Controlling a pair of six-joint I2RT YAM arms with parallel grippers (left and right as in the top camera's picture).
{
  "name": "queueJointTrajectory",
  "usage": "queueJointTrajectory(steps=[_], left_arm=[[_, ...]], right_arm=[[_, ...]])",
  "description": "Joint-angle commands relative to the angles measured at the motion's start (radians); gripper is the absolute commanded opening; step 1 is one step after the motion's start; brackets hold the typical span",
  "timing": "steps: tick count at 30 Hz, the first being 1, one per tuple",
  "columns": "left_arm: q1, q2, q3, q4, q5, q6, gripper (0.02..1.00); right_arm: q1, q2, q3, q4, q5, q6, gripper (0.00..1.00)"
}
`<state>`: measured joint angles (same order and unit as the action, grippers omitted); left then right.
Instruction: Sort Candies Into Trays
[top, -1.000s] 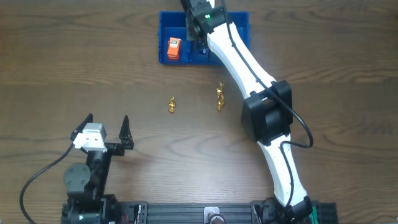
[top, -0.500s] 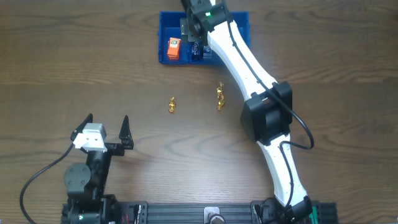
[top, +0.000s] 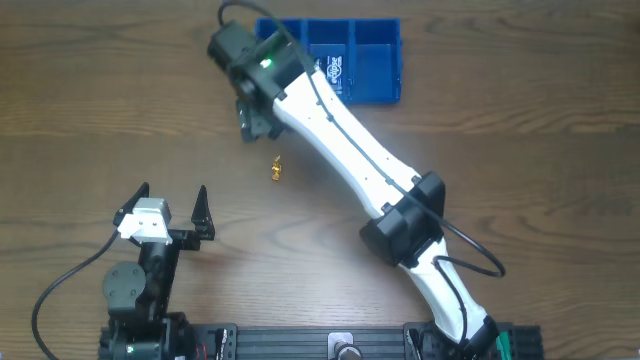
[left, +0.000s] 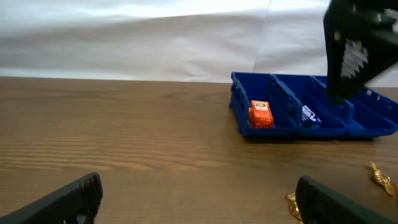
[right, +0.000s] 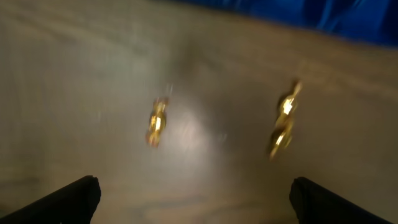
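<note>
A blue tray (top: 372, 62) with three compartments stands at the far middle of the table. In the left wrist view the tray (left: 283, 127) holds an orange candy (left: 260, 114) in one end compartment and a blue-white candy (left: 309, 114) in the middle one. A gold candy (top: 277, 170) lies on the wood in front of the tray. My right gripper (top: 253, 112) hangs open and empty above the table, left of the tray. Its wrist view shows one gold candy (right: 155, 122) and a gold pair (right: 283, 124) below the open gripper (right: 199, 211). My left gripper (top: 170, 208) stands open near its base.
The right arm (top: 350, 150) stretches diagonally across the middle of the table and covers the tray's left end. Gold candies (left: 292, 205) lie at the edge of the left wrist view, near its open gripper (left: 199, 210). Bare wood lies to the left and right.
The right gripper has left the tray and swung left and toward the near side, over the gold candies. A blue-white candy now lies in the middle compartment. The left arm has not moved.
</note>
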<state>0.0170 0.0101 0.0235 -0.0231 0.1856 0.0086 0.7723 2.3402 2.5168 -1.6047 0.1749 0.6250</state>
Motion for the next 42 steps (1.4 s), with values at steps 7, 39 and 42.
queueJointTrajectory(steps=[7,39,42], left_arm=[[0.004,-0.006,-0.019,-0.034,0.024,0.014,0.998],[0.004,-0.006,-0.019,-0.034,0.024,0.014,0.998],[0.004,-0.006,-0.019,-0.034,0.024,0.014,0.998]], right_arm=[[0.033,-0.017,-0.393,0.291,-0.126,0.085,1.000],[0.012,0.100,-0.514,0.521,-0.097,0.187,0.654],[0.012,0.100,-0.514,0.522,-0.099,0.187,0.540]])
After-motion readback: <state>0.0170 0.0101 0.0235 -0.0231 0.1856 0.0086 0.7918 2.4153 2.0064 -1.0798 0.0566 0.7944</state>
